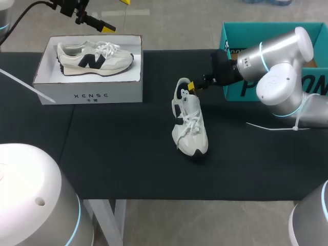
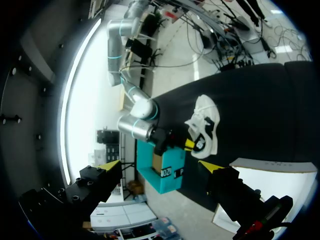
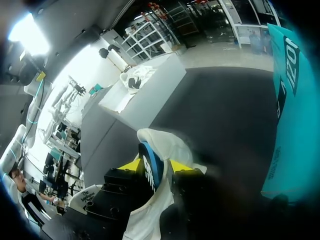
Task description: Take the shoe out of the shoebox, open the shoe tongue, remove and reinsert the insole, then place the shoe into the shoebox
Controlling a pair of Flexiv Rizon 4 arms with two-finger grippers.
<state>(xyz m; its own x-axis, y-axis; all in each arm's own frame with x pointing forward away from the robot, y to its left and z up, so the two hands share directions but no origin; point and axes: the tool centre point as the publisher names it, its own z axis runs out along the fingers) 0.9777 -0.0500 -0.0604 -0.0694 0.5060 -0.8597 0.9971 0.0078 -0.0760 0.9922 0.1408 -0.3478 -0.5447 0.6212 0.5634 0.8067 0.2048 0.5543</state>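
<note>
The right jaws grip the heel of the white shoe, which rests mid-tabletop with its toe toward the near edge and bare cloth on both sides. The left jaws hang wide apart and hold nothing, above the white shoebox at the far-left edge. That box holds another shoe.

Right gripper: yellow-tipped fingers at the shoe's opening by the heel.
Shoe: white, held upright between the fingers.
Shoebox: white, far ahead on the black table.
Second shoe: white and dark, inside the shoebox.
Teal box: near, beside the gripper.
</note>
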